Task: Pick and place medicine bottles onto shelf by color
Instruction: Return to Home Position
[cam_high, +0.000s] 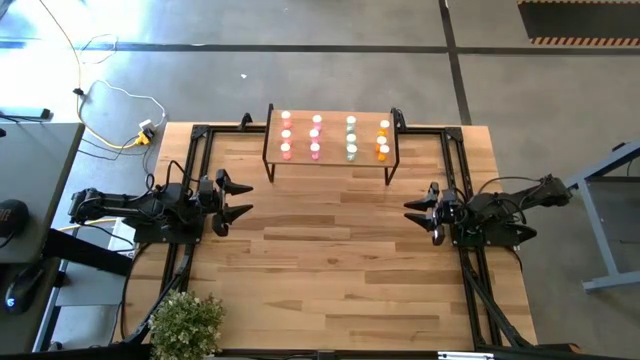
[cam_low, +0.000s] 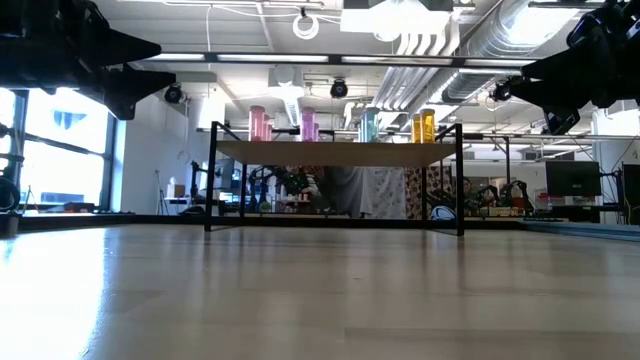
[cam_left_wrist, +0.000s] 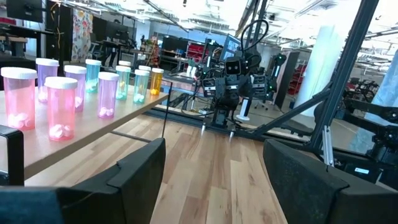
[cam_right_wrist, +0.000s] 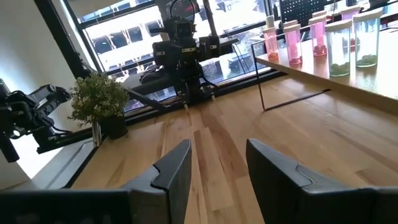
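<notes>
The shelf (cam_high: 333, 135) stands on thin black legs at the middle of the table's far edge. On it the medicine bottles stand upright in rows: pink (cam_high: 286, 150) at the left, pale teal (cam_high: 351, 138) right of the middle, orange (cam_high: 383, 138) at the right end. The low view shows the same order on the shelf (cam_low: 335, 152). My left gripper (cam_high: 235, 198) hovers at the table's left side, pointing level toward the right, open with nothing between its fingers (cam_left_wrist: 143, 168). My right gripper (cam_high: 415, 212) hovers at the right side, pointing left, open by a narrower gap and holding nothing (cam_right_wrist: 217, 162).
A potted plant (cam_high: 185, 322) stands at the table's near left corner. Black frame rails (cam_high: 455, 160) run along the left and right sides. A wide stretch of bare tabletop (cam_high: 330, 250) lies between the two arms, nearer than the shelf.
</notes>
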